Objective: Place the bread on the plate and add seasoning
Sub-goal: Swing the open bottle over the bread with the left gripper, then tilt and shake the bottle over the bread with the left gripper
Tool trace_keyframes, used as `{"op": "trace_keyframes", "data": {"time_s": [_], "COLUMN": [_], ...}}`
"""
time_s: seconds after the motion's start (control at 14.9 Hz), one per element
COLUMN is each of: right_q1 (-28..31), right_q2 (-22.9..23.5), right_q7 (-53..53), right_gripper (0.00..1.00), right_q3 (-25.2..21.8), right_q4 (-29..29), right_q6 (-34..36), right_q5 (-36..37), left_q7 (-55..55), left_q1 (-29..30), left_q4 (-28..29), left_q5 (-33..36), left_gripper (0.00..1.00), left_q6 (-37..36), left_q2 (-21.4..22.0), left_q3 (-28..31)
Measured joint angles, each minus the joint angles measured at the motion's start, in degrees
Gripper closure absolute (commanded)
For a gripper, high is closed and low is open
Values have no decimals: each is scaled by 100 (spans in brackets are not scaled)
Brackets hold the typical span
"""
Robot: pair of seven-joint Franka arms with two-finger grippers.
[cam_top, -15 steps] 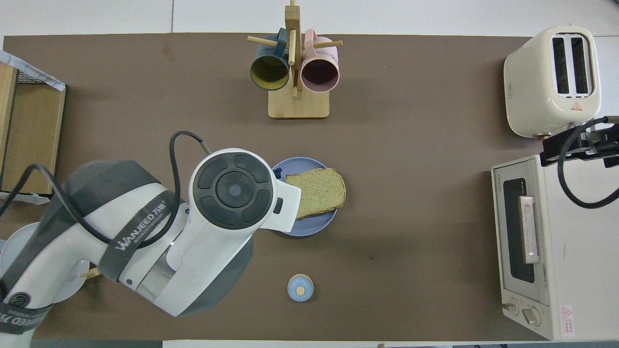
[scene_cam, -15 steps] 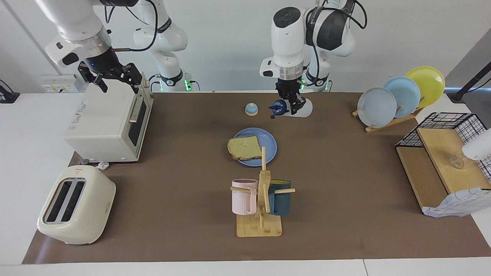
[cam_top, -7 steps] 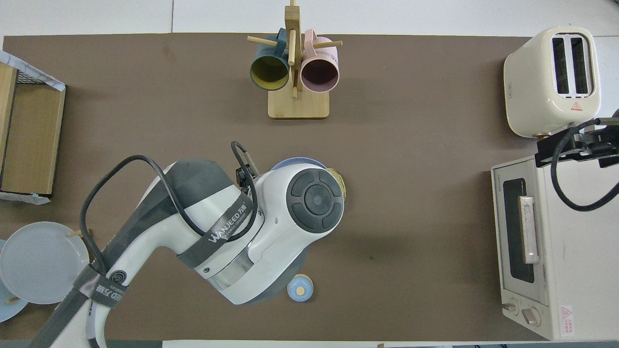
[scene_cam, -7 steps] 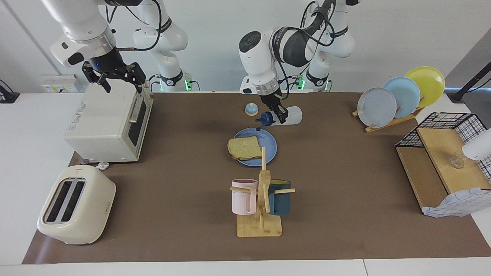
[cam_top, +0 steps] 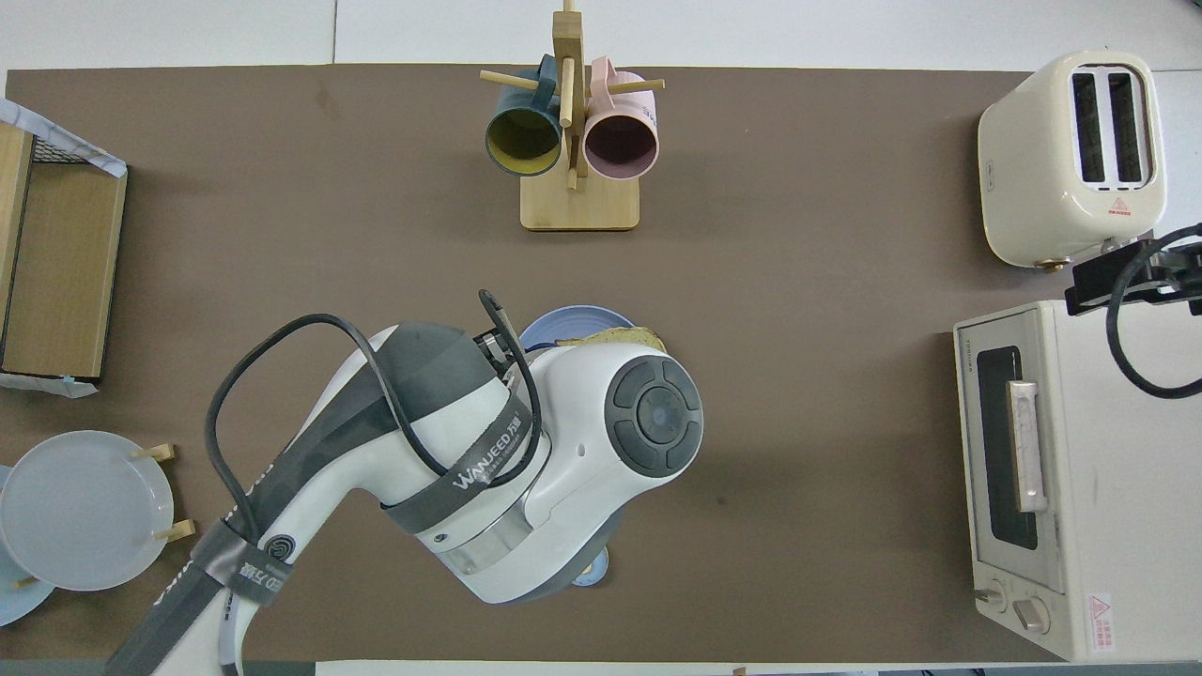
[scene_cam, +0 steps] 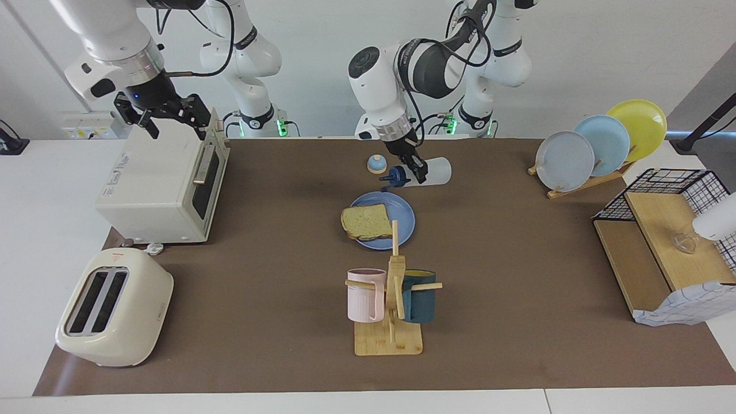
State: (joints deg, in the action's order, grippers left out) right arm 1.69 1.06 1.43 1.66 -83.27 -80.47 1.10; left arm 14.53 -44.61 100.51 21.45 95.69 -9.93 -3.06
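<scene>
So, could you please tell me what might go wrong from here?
The left hand holds the seasoning bottle tipped sideways, its cap toward the plate's rim at the left arm's end, not over the bread; seasoning could miss. The bread overhangs the rim toward the right arm's end, so a nudge might slide it off. The bell sits close by.

Four plates [scene_cam: 563,161], two mugs [scene_cam: 365,294], one toaster [scene_cam: 114,307].

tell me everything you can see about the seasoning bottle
The seasoning bottle is small, of translucent white plastic, with a dark navy cap whose flip lid hangs open. It is up in the air, tipped on its side, cap toward the right arm's end, over the mat beside the plate, at the left arm's end. The left gripper is shut on it near the cap. The overhead view hides it under the arm.
</scene>
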Motion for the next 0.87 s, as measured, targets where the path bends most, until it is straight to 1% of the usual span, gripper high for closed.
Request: {"op": "trace_keyframes", "data": {"time_s": [0.13,0.34,0.47,0.61,0.87], "right_q1": [0,-3,-2,-1,-57], "right_q2": [-3,-7,-23,-57,-98], "right_q7": [-66,-235,-339,-372,-376], "right_gripper": [0,0,0,0,0], "right_q3": [-57,-126,-258,-394,-416], "right_q4": [-177,-384,-443,-514,-537], "right_q6": [-279,-381,-382,-383,-383], "right_q5": [0,0,0,0,0], "left_q7": [-78,-297,-406,-435,-435], "left_q1": [-20,-139,-242,-277,-286], "left_q4": [2,4,1,0,5], "left_q5": [118,446,685,1011,1460], "left_gripper": [100,100,100,100,100], "left_q6": [19,33,8,-75,-124], "left_q2": [-137,-497,-706,-784,-785], "left_q3": [-1,-1,-2,-2,4]}}
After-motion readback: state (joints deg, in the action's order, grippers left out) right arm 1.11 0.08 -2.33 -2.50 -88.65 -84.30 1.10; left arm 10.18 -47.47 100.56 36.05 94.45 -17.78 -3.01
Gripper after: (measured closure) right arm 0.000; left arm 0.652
